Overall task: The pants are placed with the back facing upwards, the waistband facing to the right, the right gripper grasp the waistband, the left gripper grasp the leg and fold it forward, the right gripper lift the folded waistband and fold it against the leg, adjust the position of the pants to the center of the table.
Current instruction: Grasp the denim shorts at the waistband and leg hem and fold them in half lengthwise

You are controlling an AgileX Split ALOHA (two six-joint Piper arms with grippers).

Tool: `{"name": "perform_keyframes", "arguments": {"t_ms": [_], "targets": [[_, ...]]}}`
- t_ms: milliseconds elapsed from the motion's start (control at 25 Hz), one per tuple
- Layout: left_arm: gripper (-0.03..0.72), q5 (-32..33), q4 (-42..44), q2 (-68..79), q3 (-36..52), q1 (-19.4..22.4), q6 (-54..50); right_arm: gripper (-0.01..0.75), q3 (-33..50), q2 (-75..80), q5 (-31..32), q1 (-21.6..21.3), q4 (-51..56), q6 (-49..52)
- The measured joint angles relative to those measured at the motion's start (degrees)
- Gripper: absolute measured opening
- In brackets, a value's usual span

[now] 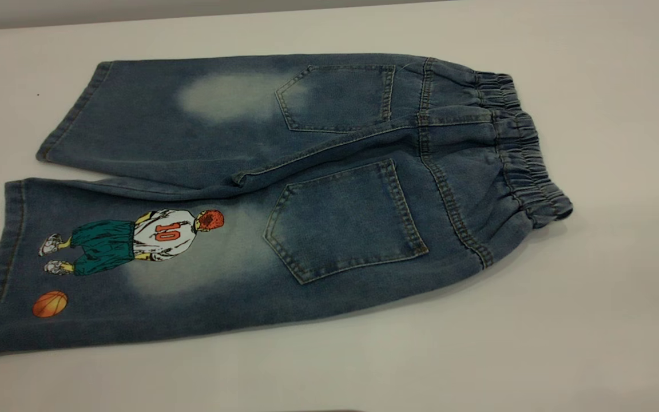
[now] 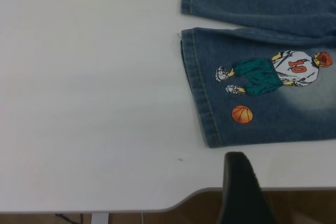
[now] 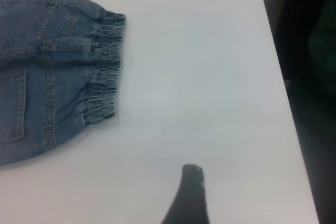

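Exterior: pants flat, unfolded, back up on surface; waistband right. 0 folds done.

Left wrist: left end effector off leg; spread unclear.

Right wrist: right end effector clear of waistband; likewise unclear.

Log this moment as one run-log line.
pants flat, back up | waistband right, ungrasped | printed leg unfolded | both grippers off the cloth | fold not started

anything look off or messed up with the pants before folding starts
Nothing stands out. The pants lie flat on the table, back pockets up, waistband to the right, both legs spread apart. Only a small crease runs along the seat seam. Neither gripper touches them.
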Motion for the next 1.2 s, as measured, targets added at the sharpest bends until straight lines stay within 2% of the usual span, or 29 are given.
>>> {"name": "perform_keyframes", "arguments": {"t_ms": [360, 520, 720, 920, 1040, 1200], "targets": [[0.379, -0.5, 0.0, 1.3, -0.4, 0.0, -0.8, 0.561, -0.1, 0.1, -0.9, 0.0, 0.1, 1.1], [0.379, -7.7, -2.1, 9.9, -2.3, 0.0, -3.5, 0.559, -3.2, 4.2, -3.5, 0.0, 0.6, 3.1], [0.379, -18.9, -7.2, 27.0, -3.1, 0.0, -3.6, 0.559, -6.1, 18.1, -9.7, 0.0, 3.4, 3.2], [0.379, -29.3, -16.5, 43.1, -3.1, 0.0, 4.0, 0.559, -6.1, 36.1, -16.7, 0.0, 16.4, -4.6], [0.379, -33.6, -25.1, 51.1, -3.1, 0.0, 13.0, 0.559, -6.1, 47.2, -20.6, 0.0, 28.4, -14.2], [0.379, -37.0, -37.3, 59.4, -3.1, 0.0, 28.6, 0.559, -6.1, 62.6, -21.6, 0.0, 47.4, -31.8]]}}
